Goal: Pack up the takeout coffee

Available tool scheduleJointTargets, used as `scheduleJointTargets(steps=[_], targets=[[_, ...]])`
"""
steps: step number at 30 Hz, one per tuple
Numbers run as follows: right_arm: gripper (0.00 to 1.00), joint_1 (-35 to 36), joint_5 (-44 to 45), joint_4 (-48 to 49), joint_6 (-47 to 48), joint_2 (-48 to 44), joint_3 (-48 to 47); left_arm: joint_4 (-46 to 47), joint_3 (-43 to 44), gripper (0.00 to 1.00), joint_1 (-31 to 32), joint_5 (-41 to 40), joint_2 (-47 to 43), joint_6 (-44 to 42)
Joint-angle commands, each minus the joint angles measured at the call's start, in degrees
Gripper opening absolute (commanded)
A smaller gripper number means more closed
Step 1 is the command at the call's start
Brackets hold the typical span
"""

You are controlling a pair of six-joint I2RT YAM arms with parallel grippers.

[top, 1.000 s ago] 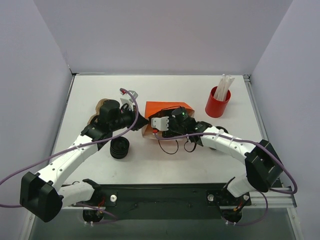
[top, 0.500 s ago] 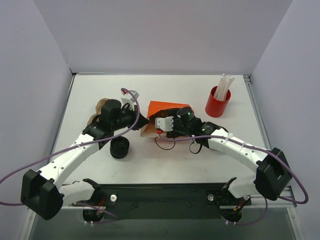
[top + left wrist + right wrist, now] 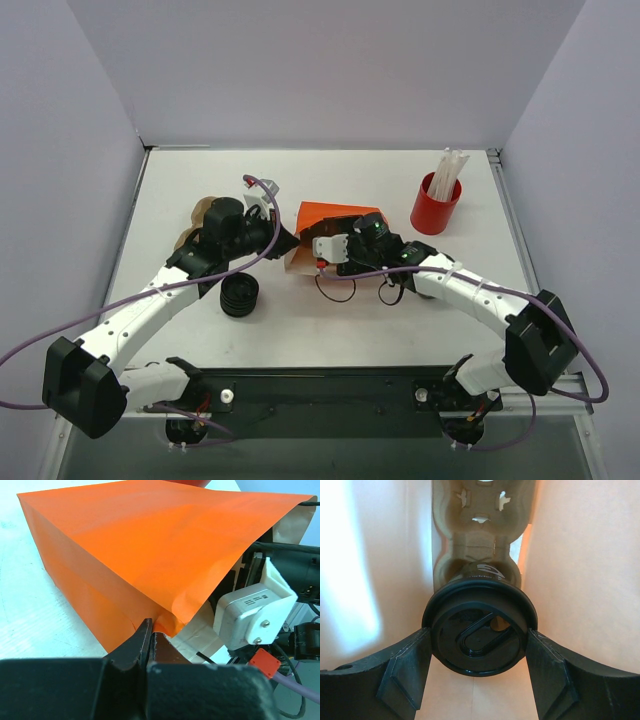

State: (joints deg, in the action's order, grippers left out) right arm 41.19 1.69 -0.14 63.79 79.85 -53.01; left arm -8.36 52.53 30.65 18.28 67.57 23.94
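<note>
Got the takeout coffee (image 3: pixel 479 630) clamped by its lid in the right gripper (image 3: pixel 479 652), dead center of frame, already inside the orange bag (image 3: pixel 130 545). Aimed lengthwise straight up-frame at the pulp carrier (image 3: pixel 480 520). Pinching the bag's lip tight with the left gripper (image 3: pixel 150 637), lower center.

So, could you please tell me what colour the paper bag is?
The paper bag is orange; left wrist view.
</note>
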Motion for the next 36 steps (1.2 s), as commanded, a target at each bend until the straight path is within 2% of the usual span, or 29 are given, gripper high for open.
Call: scheduleJointTargets(steps=[1,17,36], targets=[[0.42,-0.85,-0.02,-1.26,1.34,1.18,-0.86,0.63,1.96,0.00,0.02,0.26,0.46,1.02],[0.42,-1.37,1.47,2.95,0.81,4.25,0.28,1.06,1.52,0.00,0.02,1.14,0.28,2.07],[0.42,-4.10,-0.73,5.68,-1.91,8.30,0.54,1.50,0.64,0.00,0.02,1.23,0.37,2.69]])
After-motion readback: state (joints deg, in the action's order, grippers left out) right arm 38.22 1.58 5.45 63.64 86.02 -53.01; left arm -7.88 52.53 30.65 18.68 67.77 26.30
